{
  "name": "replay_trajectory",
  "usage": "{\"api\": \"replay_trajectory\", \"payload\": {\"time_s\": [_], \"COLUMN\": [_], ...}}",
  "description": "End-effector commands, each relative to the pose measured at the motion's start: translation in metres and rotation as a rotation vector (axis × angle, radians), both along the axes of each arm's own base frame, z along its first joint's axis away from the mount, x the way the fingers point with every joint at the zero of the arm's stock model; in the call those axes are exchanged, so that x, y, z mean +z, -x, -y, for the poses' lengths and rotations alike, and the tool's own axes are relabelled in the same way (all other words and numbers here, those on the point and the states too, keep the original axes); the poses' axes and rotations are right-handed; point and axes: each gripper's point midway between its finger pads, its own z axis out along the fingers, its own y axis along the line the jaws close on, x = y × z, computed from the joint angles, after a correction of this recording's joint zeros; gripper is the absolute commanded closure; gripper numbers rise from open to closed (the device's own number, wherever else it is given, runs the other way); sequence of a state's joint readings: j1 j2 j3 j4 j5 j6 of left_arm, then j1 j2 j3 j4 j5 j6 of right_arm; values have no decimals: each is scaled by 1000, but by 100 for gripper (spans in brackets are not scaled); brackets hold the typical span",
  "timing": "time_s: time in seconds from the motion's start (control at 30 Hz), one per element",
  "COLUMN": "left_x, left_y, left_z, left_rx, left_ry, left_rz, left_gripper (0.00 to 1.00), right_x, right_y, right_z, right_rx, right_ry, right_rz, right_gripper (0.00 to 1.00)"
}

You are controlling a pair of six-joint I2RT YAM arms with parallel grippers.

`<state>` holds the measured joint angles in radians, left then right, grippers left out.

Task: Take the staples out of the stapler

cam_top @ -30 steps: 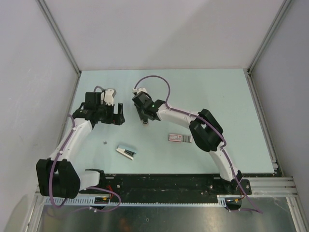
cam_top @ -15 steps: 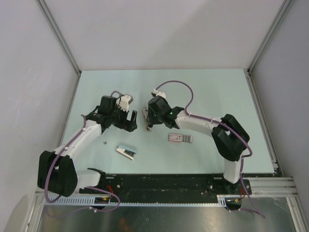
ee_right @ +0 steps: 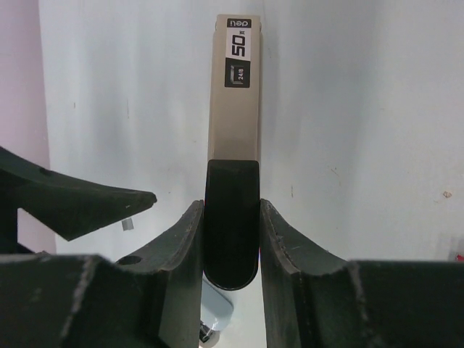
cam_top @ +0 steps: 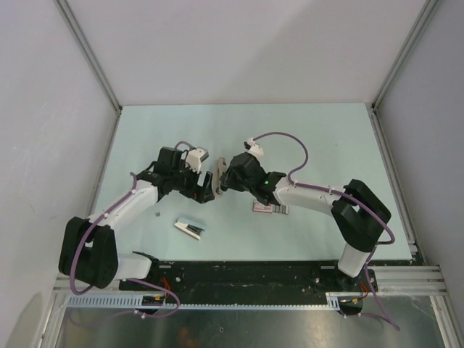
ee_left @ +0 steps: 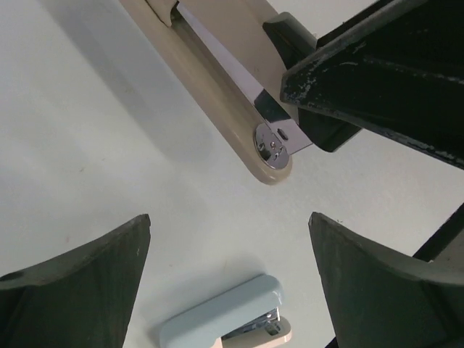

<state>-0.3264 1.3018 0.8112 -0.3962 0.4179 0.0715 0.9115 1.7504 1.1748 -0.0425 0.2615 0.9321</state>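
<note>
Centre of the overhead view: the beige stapler (cam_top: 217,176) is held clear of the tabletop (cam_top: 326,145), to judge from its shadow. In the right wrist view the right tool (ee_right: 230,217) is clamped on the stapler's black front end, and the labelled beige arm (ee_right: 235,94) runs up the frame. The left tool (ee_left: 228,268) is spread wide and empty just below the chrome magazine (ee_left: 250,83). No staples are visible, so whether the stapler is loaded cannot be told.

Suggested handling: the right tool's clamp should stay firm. The left tool should centre its jaws on the free end, square to its length, then close. It should pull along the magazine's axis, without twisting.

A pale blue stapler (cam_top: 190,228) lies lower left, and a pink-red piece (cam_top: 264,207) lies right of centre, partly under the right arm.
</note>
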Motion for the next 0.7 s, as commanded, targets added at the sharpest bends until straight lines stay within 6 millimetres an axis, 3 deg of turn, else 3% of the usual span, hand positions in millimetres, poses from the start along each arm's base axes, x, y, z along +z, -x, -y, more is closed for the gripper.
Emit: {"api": "replay_trajectory", "payload": {"time_s": [0.0, 0.3, 0.5, 0.67], "left_x": [1, 5, -1, -9], "left_y": [4, 7, 9, 11], "left_z": [17, 33, 35, 30], "left_rx": [-113, -212, -241, -247], "left_ry": [65, 137, 151, 125], "left_rz": [9, -4, -27, -17], "left_gripper": [6, 11, 35, 44], "right_x": [78, 81, 73, 76], "right_y": [-12, -4, 0, 2], "right_z": [-6, -9, -14, -15], "right_rx": [-80, -54, -26, 7], "right_ry": [-276, -382, -404, -438], "right_rz": [126, 96, 64, 56], "right_gripper": [100, 100, 100, 100]}}
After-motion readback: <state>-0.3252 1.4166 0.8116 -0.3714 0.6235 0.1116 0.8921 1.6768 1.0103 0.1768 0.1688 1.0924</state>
